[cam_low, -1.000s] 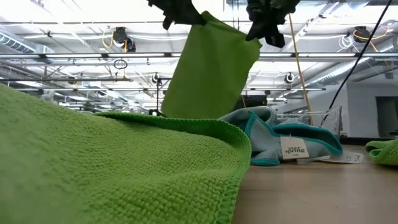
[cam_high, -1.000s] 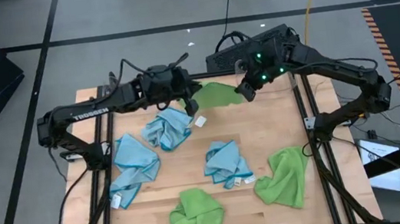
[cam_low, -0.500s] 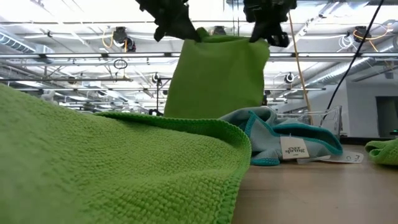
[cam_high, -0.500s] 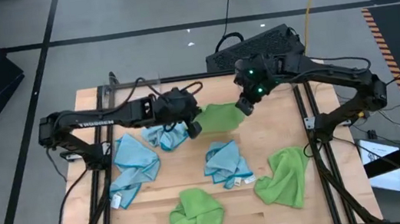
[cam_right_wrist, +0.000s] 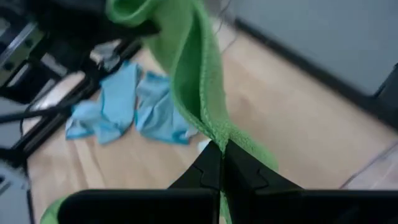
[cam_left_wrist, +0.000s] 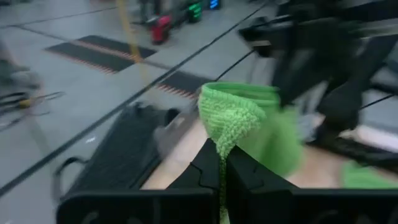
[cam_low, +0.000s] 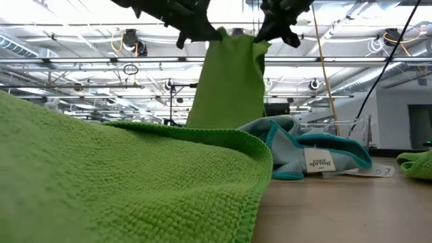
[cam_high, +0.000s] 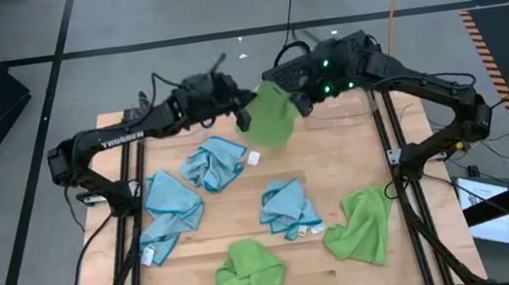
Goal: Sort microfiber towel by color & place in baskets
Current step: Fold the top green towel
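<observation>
Two clear baskets are visible, at the table's far edge, left and right; can't tell what's in them. From above I can barely make them out. Both grippers, left (cam_high: 244, 119) and right (cam_high: 301, 104), pinch the top corners of a green towel (cam_high: 271, 121), which hangs above the table's far side. The towel's tag (cam_low: 319, 162) reads "ever spring"; the left arm says TROSSEN.
</observation>
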{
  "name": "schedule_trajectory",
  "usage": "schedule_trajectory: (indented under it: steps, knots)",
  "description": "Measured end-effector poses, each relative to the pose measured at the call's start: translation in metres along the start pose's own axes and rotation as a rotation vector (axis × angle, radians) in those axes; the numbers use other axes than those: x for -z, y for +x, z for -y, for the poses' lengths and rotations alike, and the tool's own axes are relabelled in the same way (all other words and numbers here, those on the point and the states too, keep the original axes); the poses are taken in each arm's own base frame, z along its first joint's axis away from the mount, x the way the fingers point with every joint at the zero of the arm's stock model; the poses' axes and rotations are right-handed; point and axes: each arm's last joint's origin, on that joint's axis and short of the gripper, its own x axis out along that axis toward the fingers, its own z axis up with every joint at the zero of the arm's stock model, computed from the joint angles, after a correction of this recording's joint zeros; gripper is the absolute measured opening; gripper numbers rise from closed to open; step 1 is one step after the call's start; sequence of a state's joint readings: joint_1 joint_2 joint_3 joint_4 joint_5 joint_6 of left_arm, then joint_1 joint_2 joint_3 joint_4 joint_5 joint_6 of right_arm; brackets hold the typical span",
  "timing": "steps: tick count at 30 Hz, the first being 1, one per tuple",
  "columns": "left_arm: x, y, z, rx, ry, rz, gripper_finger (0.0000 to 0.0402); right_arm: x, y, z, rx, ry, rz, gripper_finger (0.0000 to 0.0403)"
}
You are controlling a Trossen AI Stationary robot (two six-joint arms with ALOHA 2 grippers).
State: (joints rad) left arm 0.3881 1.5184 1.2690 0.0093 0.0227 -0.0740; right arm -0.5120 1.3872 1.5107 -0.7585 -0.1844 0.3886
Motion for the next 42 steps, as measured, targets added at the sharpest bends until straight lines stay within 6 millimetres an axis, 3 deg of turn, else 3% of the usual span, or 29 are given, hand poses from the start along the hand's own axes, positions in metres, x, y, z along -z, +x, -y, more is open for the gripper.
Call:
schedule_trajectory:
  steps: [6, 11, 20, 33, 42]
  knots:
    - [0.013, -0.008, -0.01, 0.065, -0.055, -0.176, 0.0003, -0.01, -0.017, -0.002, -0.013, -0.012, 0.01, 0.0]
    - [0.034, -0.015, 0.002, 0.097, -0.027, -0.413, 0.0005, 0.008, -0.003, -0.018, -0.13, -0.009, -0.112, 0.0]
    - [0.05, -0.023, 0.041, 0.192, 0.037, -0.554, 0.0003, 0.067, 0.037, -0.039, -0.228, 0.045, -0.354, 0.0]
    - [0.065, -0.04, 0.104, 0.335, -0.023, -0.683, 0.0005, 0.093, 0.049, -0.052, -0.486, 0.097, -0.537, 0.0002]
    - [0.079, -0.048, 0.142, 0.391, -0.082, -0.673, 0.0006, 0.106, 0.05, -0.057, -0.555, 0.13, -0.646, 0.0003]
